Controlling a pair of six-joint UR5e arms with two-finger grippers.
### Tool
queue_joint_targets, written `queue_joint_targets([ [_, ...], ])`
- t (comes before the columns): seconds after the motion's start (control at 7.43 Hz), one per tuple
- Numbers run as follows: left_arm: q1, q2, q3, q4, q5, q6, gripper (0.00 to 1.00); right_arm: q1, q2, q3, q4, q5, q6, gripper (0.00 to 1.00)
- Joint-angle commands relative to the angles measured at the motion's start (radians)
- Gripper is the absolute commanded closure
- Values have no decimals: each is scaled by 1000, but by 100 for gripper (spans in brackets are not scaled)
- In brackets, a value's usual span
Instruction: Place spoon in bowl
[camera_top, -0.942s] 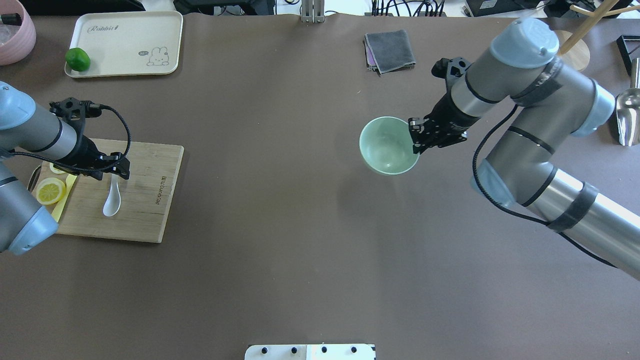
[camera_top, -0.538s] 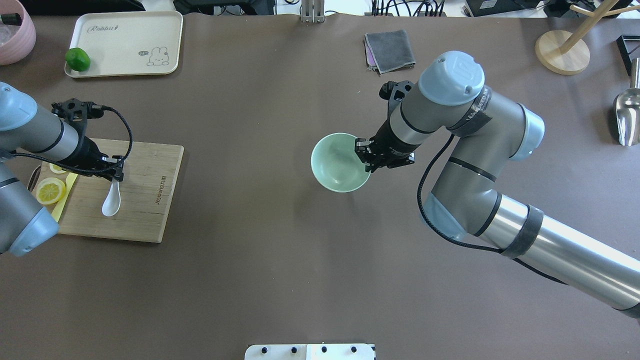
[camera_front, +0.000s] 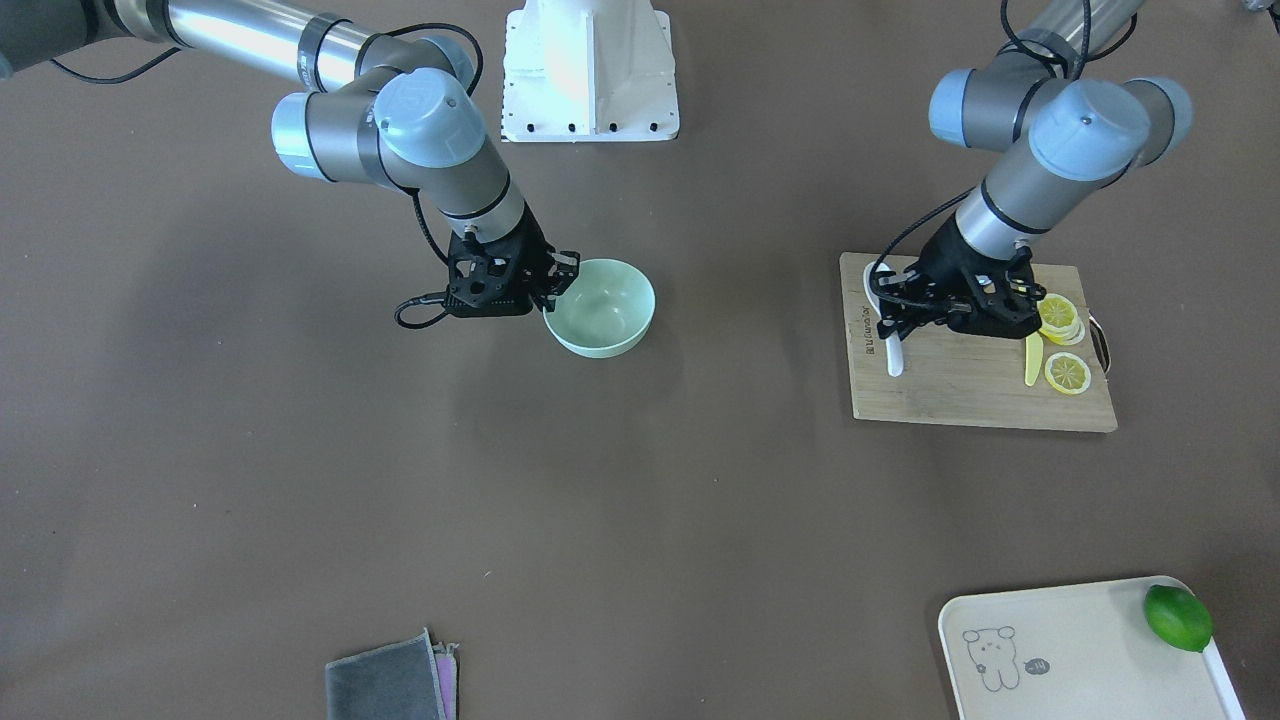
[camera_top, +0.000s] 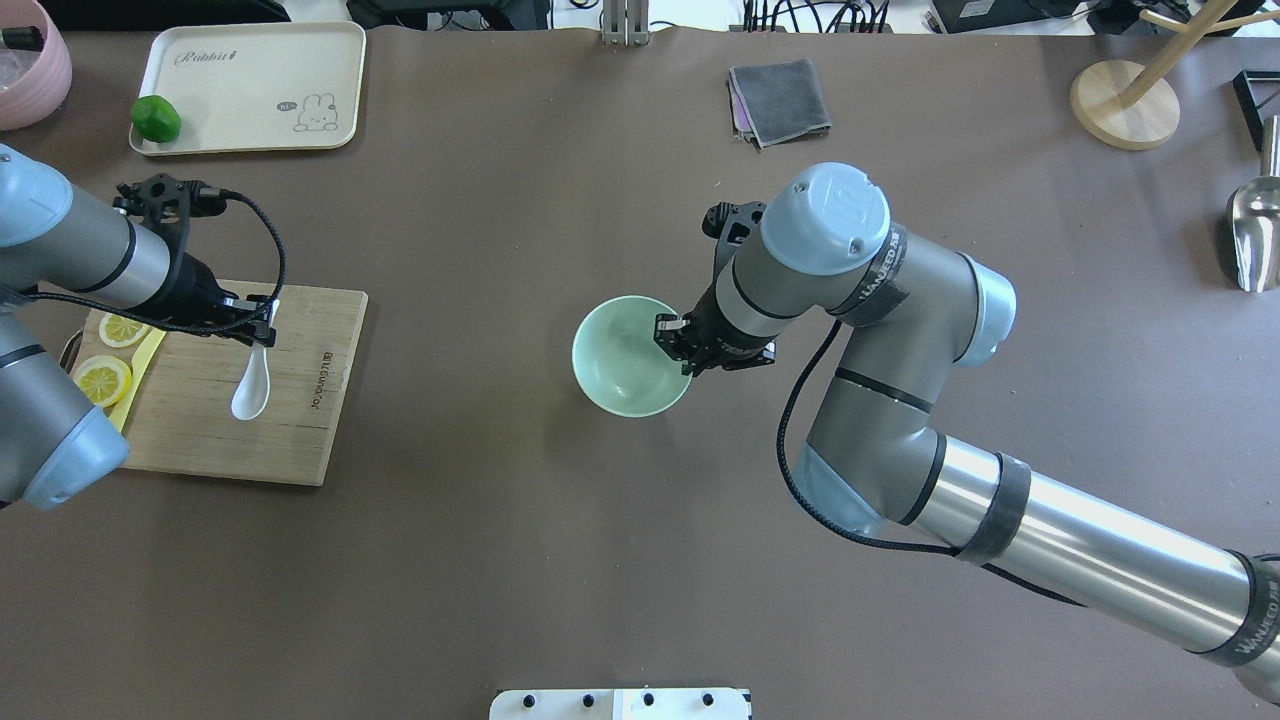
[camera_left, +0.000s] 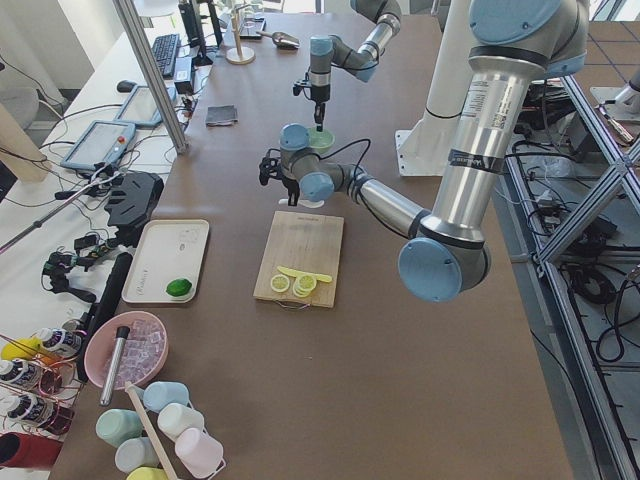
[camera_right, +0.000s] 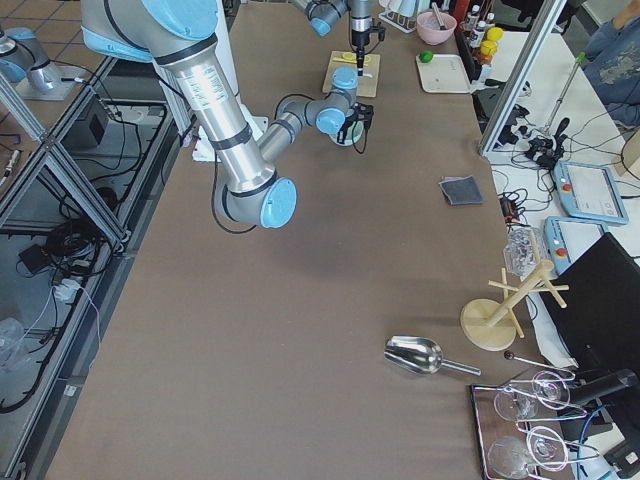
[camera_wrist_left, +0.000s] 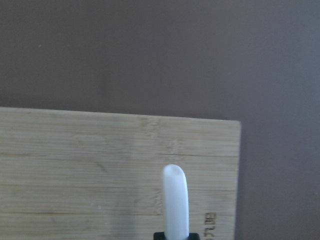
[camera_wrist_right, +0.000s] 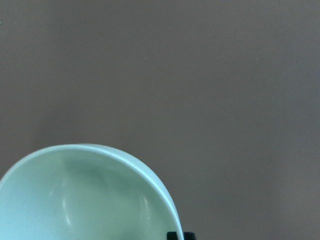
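The left pincer is clamped on the handle of the spoon. The scoop points toward 6 o'clock over the cutting board, and I cannot tell whether it has cleared the wood. The right pincer pinches the rim of the bowl at its 3 o'clock, near the middle of the table. The spoon lies well apart from the bowl, out at its 9 o'clock.

The weak point is probably the grip on a glossy, curved handle: the heavy scoop could swing or slip free on the way across and land on the board or table. The bowl is held by one edge only, so a knock from the spoon might tilt or twist it. If the spoon comes in toward the 3 o'clock rim, it could strike the right pincer. If it is let go too near the rim, the spoon may tip back out.
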Motion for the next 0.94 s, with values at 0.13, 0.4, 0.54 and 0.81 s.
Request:
queue_joint_targets([
  [0.13, 112, -272, 70, 4, 12, -204, 100, 3, -94, 64, 144, -33, 3, 0],
  [0.4, 185, -341, 105, -2, 110, -211, 100, 211, -310, 198, 230, 200, -125, 0],
  [0.54, 201, -404, 159, -4, 133, -213, 100, 327, -375, 210, 230, 324, -212, 0],
  [0.81, 223, -374, 221, -86, 232, -201, 2, 443, -457, 198, 230, 370, -319, 0],
])
